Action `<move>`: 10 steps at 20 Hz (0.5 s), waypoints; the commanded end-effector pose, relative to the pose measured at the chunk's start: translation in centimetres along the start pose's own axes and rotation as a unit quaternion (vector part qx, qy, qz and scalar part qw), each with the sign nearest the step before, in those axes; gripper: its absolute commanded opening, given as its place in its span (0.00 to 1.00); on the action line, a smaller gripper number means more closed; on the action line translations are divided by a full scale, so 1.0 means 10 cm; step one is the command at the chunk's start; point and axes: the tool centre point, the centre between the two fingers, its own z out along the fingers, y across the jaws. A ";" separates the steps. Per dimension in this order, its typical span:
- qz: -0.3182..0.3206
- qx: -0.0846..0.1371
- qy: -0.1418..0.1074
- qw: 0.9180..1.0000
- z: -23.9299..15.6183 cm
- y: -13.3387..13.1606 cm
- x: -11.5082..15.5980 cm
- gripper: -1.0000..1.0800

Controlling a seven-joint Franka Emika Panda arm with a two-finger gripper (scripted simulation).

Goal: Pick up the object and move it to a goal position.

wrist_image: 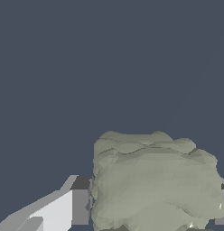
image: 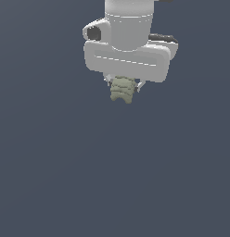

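Object gripped and carried, goal not in sight

The end effector (image: 122, 87) is clamped on the olive-green object (image: 122, 89), whose ridged body hangs between the fingers (wrist_image: 64, 205) high in the exterior view, with only plain dark background around it. The pick-up looks done; what remains is the carry to the goal, and no goal marker shows in either view.
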 end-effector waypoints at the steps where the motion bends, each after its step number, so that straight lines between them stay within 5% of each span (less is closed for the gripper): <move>1: 0.000 0.000 0.000 1.000 -0.14 -0.03 0.05 0.00; 10: 0.000 0.000 0.000 1.000 -0.49 -0.12 0.19 0.00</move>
